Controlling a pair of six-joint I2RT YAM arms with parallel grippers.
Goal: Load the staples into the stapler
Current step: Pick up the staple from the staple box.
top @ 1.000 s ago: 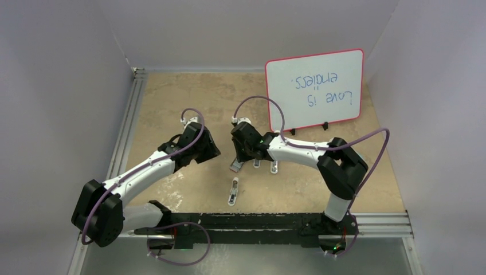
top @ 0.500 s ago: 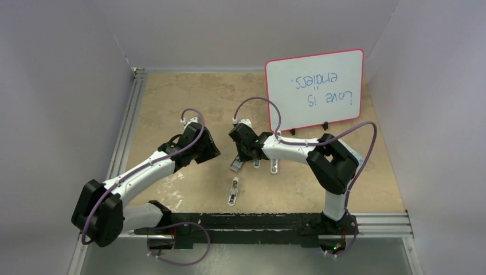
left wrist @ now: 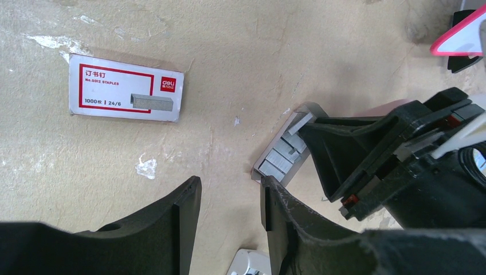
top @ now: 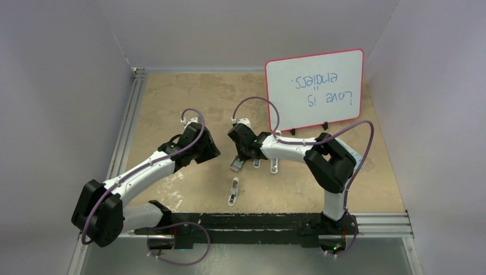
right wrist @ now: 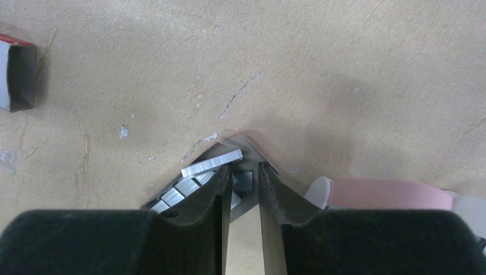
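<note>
The staples are silvery strips in a small grey tray; one loose strip lies across the others. My right gripper reaches down into the tray, its jaws a narrow gap apart, with a small dark staple block between the tips, clear of the right finger. Whether that block is held does not show. The pink stapler lies just right of this gripper. My left gripper hovers open and empty left of the tray. From above, the right gripper covers part of the tray.
The staple box sleeve, white with a red border, lies left of the tray. A pink-framed whiteboard stands at the back right. A long pale object lies nearer the arm bases. Small pale pieces lie beside the right gripper.
The right arm's elbow has swung left and its gripper has shifted slightly left over the tray. The left arm has not moved.
</note>
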